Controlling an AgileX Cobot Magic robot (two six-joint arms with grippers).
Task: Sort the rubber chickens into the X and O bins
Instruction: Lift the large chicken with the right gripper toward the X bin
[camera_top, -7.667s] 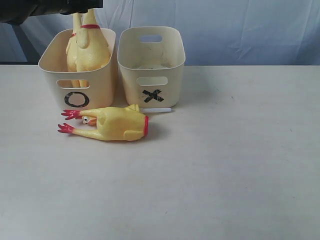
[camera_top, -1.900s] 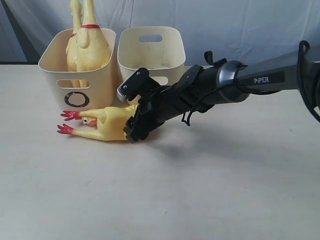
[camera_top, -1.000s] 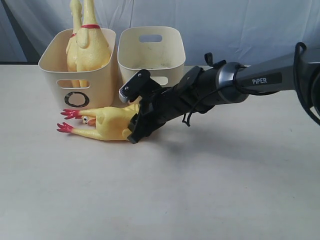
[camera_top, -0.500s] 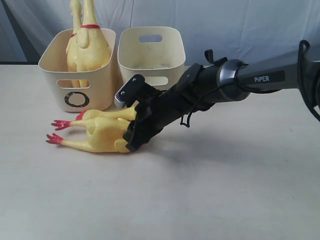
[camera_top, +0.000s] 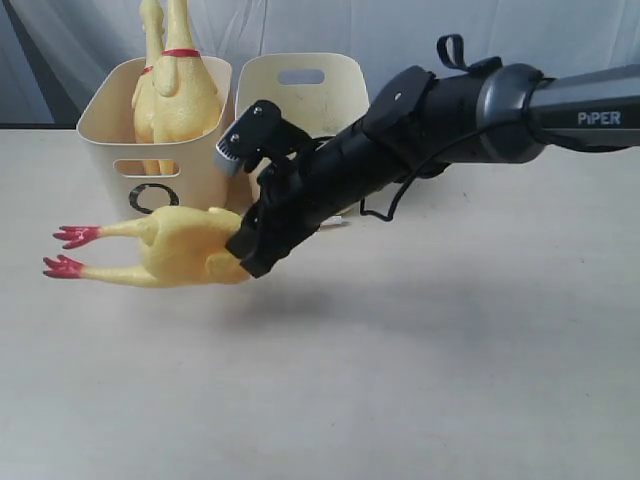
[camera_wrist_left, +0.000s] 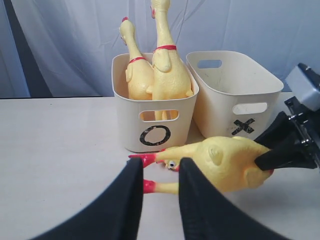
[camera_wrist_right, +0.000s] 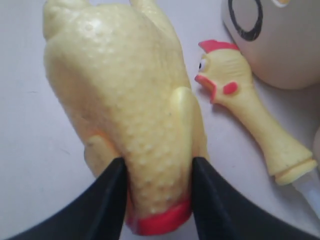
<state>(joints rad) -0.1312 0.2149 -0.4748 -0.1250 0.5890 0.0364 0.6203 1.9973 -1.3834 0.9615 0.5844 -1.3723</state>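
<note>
Two rubber chickens (camera_top: 175, 95) stood in the O bin (camera_top: 105, 150); right gripper (camera_top: 240, 245) clasped the unsorted third chicken (camera_top: 170, 248) aloft; left gripper (camera_wrist_left: 160, 175) gaped empty.

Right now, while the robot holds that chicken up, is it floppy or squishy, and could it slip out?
Probably not floppy: the lifted chicken sticks out sideways and its legs don't droop. Likely a bit squishy, since its body looks pinched between the jaws of the right gripper. Its bumpy skin should help against slipping.
</note>
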